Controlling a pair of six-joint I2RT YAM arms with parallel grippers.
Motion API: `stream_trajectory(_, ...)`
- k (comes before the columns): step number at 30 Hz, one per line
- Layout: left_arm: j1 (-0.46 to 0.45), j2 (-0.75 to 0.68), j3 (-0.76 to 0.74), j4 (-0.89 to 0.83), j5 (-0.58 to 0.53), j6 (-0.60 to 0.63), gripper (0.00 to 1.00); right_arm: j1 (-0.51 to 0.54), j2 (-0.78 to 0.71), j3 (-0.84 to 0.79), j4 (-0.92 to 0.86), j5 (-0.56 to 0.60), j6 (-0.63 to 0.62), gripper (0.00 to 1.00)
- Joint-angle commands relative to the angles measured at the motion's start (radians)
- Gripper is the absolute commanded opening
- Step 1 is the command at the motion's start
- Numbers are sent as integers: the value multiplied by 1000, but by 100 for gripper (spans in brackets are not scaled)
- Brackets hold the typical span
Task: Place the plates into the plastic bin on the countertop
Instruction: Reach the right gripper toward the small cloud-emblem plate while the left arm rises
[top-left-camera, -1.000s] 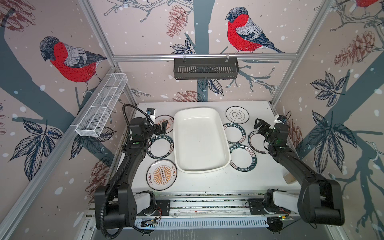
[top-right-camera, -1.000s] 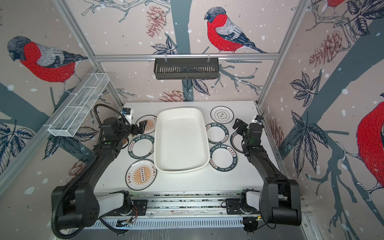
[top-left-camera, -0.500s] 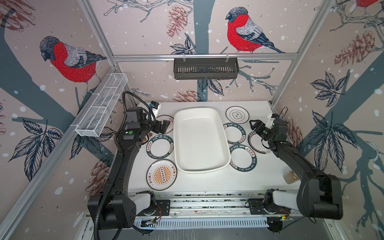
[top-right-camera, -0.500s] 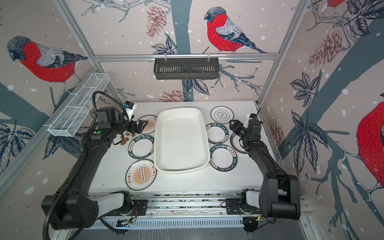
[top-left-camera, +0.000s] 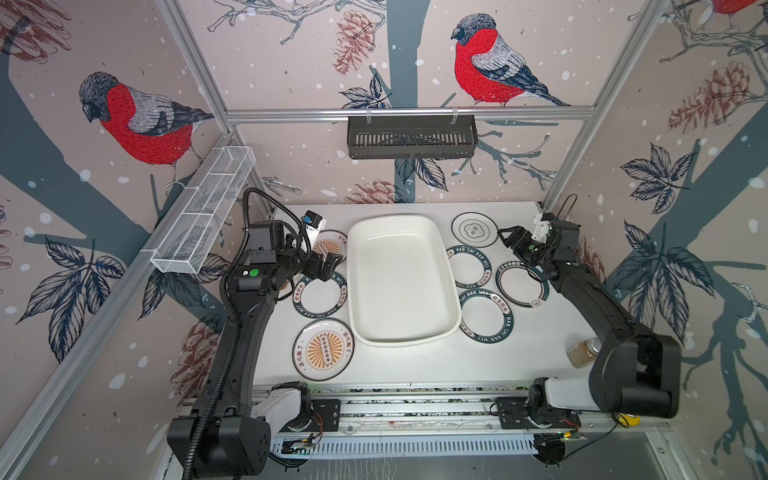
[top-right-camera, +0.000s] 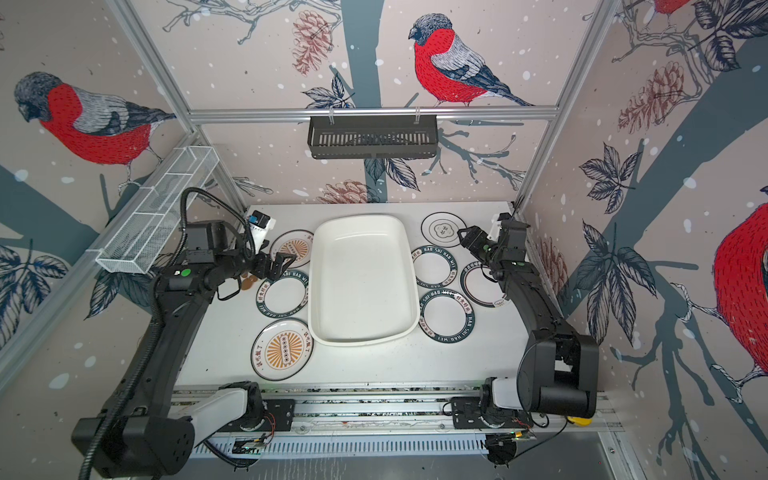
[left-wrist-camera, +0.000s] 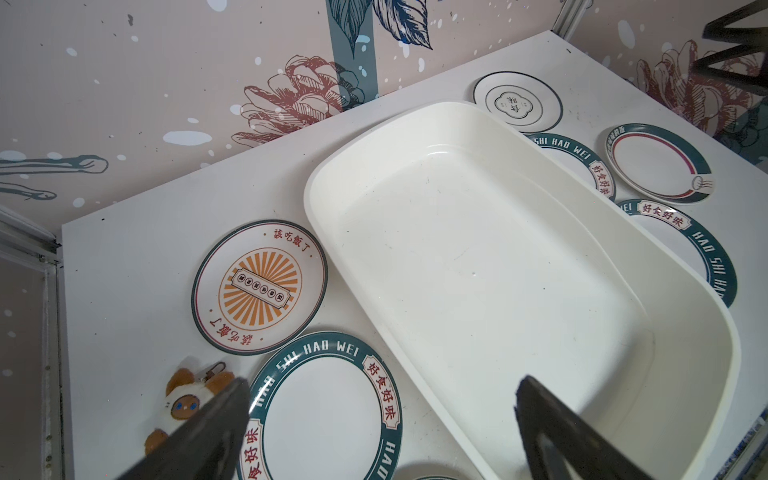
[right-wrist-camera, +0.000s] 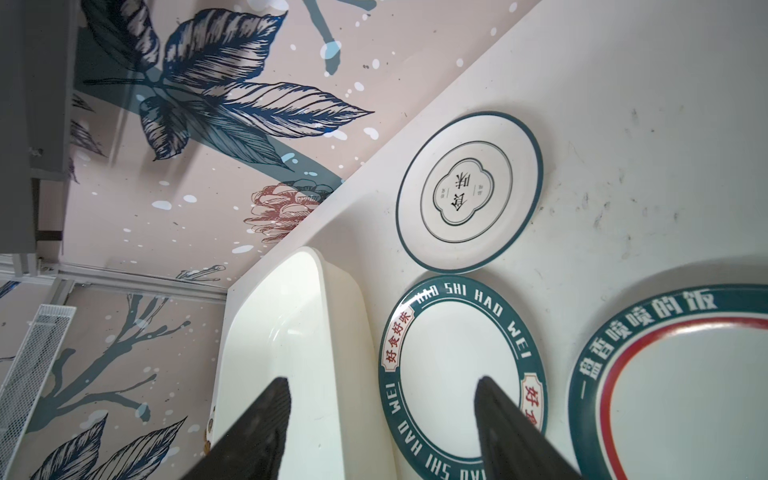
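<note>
Countertop (top-left-camera: 415, 365) carrying everything. Plastic bin (top-left-camera: 401, 278) sitting centre, empty. Plates (top-left-camera: 324, 350): seven showing, lying flat around bin at 8–10 and 2–4 o'clock, none inside, several tight against bin rim.

Risks:
- fingers skidding on flush rims, shoving plate instead of lifting
- finger catching bin wall, dragging bin

Left gripper (top-left-camera: 328, 266) hovering at bin's 9 o'clock, jaws spread wide, empty. Right gripper (top-left-camera: 509, 239) hovering between 2 and 3 o'clock, jaws apart, empty. Wrist view showing bin rim in its finger line, so likely risking pinching bin.

Plush toy (left-wrist-camera: 187, 399) lying just beside left green-rimmed plate, possibly snagging finger.
</note>
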Motion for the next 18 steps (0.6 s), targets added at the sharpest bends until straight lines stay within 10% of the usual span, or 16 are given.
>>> stream_trajectory(1, -1, -4, -13, 23, 62, 12, 99, -17, 74, 42, 9, -25, -5, 68)
stream_trajectory(18, -13, 110, 46, 51, 130, -24, 99, -82, 593, 369, -5, -74, -52, 62)
